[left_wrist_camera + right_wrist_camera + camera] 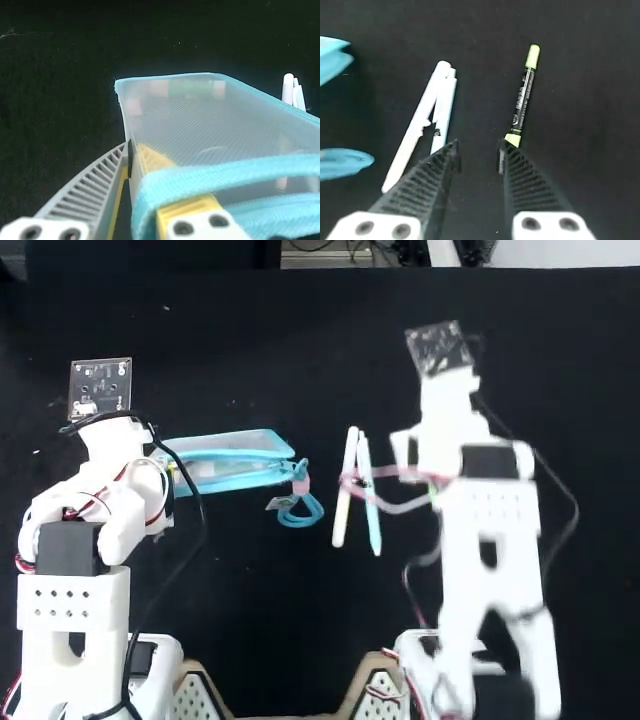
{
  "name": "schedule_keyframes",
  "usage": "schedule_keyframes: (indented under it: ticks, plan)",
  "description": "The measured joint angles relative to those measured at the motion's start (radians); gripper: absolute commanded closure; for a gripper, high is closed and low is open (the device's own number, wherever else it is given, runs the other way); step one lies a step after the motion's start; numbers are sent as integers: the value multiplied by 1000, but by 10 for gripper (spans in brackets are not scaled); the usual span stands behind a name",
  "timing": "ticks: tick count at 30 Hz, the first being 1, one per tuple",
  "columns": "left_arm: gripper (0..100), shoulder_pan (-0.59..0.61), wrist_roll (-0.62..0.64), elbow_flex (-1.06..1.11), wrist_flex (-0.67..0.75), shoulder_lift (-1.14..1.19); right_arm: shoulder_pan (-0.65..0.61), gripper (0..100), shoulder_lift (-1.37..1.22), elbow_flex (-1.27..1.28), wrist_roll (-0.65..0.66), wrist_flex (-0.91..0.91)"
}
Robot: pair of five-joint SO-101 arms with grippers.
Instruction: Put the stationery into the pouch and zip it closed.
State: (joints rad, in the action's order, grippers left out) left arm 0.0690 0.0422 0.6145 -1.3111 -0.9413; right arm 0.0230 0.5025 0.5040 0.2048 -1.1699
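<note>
Between pouch (225, 460) and pens (342, 515), black tabletop (320, 445)

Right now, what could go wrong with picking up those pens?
The open right tool hangs between the white pens and the green pen. Closing there may catch nothing or knock them apart. The left tool pinches just an edge of the pouch, so it might slip free.
</note>
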Motion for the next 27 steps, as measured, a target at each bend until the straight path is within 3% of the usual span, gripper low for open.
schedule_keyframes:
  ticks: [15, 27]
  plan:
    - [969, 0, 0, 0, -2, 0, 61, 885, -802, -600, -58, 18]
    - [969, 0, 0, 2, -2, 0, 117, 885, -1246, -1048, -14, -52]
